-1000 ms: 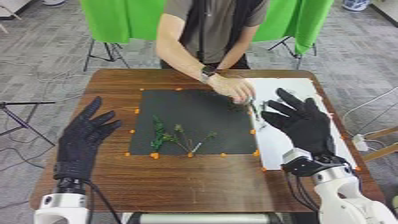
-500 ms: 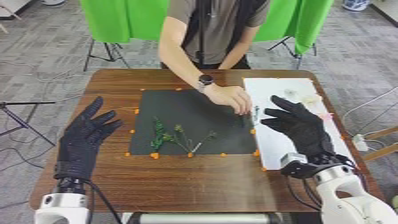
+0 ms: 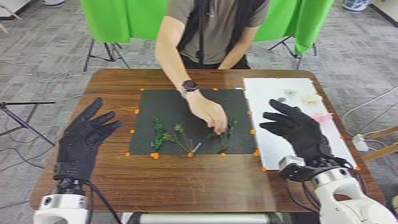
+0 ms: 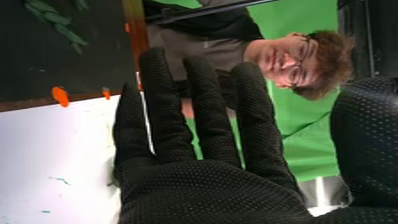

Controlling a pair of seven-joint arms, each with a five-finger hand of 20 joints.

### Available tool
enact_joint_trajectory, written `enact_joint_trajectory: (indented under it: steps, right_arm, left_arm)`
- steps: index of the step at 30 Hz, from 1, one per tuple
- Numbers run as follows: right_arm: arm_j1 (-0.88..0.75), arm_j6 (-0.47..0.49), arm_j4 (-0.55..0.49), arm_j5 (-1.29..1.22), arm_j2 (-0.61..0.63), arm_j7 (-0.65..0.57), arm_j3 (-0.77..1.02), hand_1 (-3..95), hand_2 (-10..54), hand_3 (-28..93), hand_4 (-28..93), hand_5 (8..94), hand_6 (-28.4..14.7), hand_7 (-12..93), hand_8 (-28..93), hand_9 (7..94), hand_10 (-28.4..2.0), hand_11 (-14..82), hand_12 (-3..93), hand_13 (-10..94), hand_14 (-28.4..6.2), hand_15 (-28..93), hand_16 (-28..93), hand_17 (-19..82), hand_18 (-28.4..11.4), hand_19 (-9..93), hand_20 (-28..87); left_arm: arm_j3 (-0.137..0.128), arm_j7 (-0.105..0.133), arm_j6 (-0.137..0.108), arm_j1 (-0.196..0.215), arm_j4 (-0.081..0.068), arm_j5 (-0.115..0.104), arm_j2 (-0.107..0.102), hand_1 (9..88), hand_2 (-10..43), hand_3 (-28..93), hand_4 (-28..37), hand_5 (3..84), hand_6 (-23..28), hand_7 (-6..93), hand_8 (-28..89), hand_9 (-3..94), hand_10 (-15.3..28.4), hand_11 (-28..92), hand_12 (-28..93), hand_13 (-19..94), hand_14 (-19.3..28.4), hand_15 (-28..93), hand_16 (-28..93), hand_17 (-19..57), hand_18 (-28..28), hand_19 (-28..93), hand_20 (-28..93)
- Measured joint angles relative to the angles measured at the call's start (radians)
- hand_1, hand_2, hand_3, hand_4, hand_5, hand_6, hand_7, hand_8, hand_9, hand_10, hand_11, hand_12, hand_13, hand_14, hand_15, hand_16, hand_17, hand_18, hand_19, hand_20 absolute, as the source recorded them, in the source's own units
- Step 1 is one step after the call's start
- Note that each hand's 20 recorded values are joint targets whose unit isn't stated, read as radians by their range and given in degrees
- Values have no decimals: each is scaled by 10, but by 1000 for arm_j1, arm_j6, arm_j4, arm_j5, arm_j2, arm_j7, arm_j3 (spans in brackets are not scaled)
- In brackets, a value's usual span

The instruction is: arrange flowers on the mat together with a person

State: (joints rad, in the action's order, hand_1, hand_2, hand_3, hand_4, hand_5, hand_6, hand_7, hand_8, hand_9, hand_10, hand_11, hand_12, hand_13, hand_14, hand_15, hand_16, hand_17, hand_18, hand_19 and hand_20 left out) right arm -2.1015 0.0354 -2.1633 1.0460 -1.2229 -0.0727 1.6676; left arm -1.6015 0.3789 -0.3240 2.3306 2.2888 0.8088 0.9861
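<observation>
Grey carpet floor (image 3: 44, 67) surrounds the brown wooden bench (image 3: 178, 177), with a green curtain (image 3: 120, 25) beyond the black mat (image 3: 164, 102), the landmark for all positions. White sheet (image 3: 271, 92): beside the mat's right edge. Left hand (image 3: 82, 134): left of the mat, released and empty, fingers loosely extended. Right hand (image 3: 306, 136): over the sheet, right of the mat, likewise empty, fingers spread. Person's hand (image 3: 207, 111): above the mat, reaching from its far side, fingertips at a slender green stem (image 3: 230, 131) on its right part; whether they pinch it cannot be told. Leafy green sprig (image 3: 158, 134): on the mat's near left part. Budded sprigs (image 3: 179, 136): on its near middle. Pink flower (image 3: 322, 117) and cream flower (image 3: 310, 99): on the sheet, right of the mat. Step in hand, as judged: the person is placing greenery, and blossoms probably follow. The right hand should best wait clear of the person's fingers, then take a blossom low, with light pressure, lift it free and lower it flat among the sprigs; a hard squeeze could crush petals, and dragging could disturb the stems.
</observation>
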Motion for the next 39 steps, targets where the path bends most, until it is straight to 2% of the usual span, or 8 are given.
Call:
enact_joint_trajectory:
  steps: [7, 12, 15, 19, 24, 30, 34, 39]
  right_arm:
    - [6, -17, 0, -2, 0, -1, -3, 185, 64, 740, -282, 466, 10, 146, -138, 525, -151, 133, 149, 418, -176, 355, 164, 59, -194, 401, 222]
    - [5, -50, -2, -2, 4, -2, -5, 189, 57, 749, -280, 470, 8, 151, -138, 544, -163, 184, 156, 436, -174, 412, 156, 64, -198, 430, 231]
    - [4, -109, -8, 1, 13, -5, -15, 206, 44, 751, -273, 475, 4, 157, -139, 559, -164, 225, 158, 468, -171, 483, 136, 79, -211, 482, 244]
    - [8, -236, -22, 49, 42, -43, -34, 220, 31, 749, -267, 477, 2, 162, -140, 576, -166, 259, 162, 501, -167, 534, 127, 99, -222, 521, 250]
    - [41, -355, -28, 283, 105, -204, -59, 234, 16, 741, -261, 457, 4, 159, -139, 586, -167, 282, 165, 531, -163, 570, 119, 119, -231, 549, 249]
    - [147, -390, 3, 563, 203, -465, -142, 248, 2, 733, -251, 446, 6, 154, -134, 609, -167, 302, 161, 559, -162, 589, 103, 139, -239, 578, 234]
    - [233, -377, 38, 749, 258, -618, -216, 262, -6, 726, -248, 440, 8, 150, -133, 617, -168, 302, 160, 572, -160, 589, 103, 147, -241, 589, 227]
    - [316, -259, 96, 975, 289, -734, -266, 272, -14, 720, -243, 426, 13, 142, -130, 614, -172, 289, 157, 576, -158, 585, 103, 148, -246, 596, 216]
  left_arm:
    - [1, 1, 0, -1, 0, -1, -1, 194, 71, 767, -283, 333, 55, 86, -82, 366, 184, 208, 109, 288, 261, 469, -68, -54, 268, 577, 49]
    - [2, 0, 0, -3, 0, -1, -1, 195, 71, 767, -283, 333, 55, 87, -82, 366, 185, 209, 110, 288, 261, 470, -69, -54, 268, 578, 49]
    - [2, -1, 0, -3, 0, -1, -1, 195, 70, 768, -283, 334, 55, 88, -82, 366, 185, 210, 110, 286, 261, 469, -69, -54, 268, 577, 48]
    - [2, -3, 0, -3, 1, -1, -1, 196, 69, 769, -283, 334, 55, 88, -82, 366, 186, 210, 110, 286, 262, 471, -70, -55, 268, 578, 47]
    - [0, -3, 0, -3, 6, 0, -1, 197, 69, 768, -283, 335, 57, 87, -82, 368, 187, 211, 111, 287, 264, 471, -70, -56, 269, 580, 46]
    - [-4, -3, 0, -1, 17, 1, -3, 196, 69, 769, -283, 337, 58, 86, -81, 372, 191, 210, 111, 289, 267, 474, -70, -56, 270, 581, 45]
    - [-5, -2, 0, -2, 21, 2, -6, 197, 69, 768, -283, 337, 57, 86, -81, 374, 192, 209, 112, 290, 268, 475, -70, -56, 272, 583, 44]
    - [-5, -2, 0, -3, 22, 2, -7, 201, 69, 771, -283, 337, 57, 88, -81, 375, 192, 209, 113, 291, 269, 474, -70, -57, 273, 584, 42]
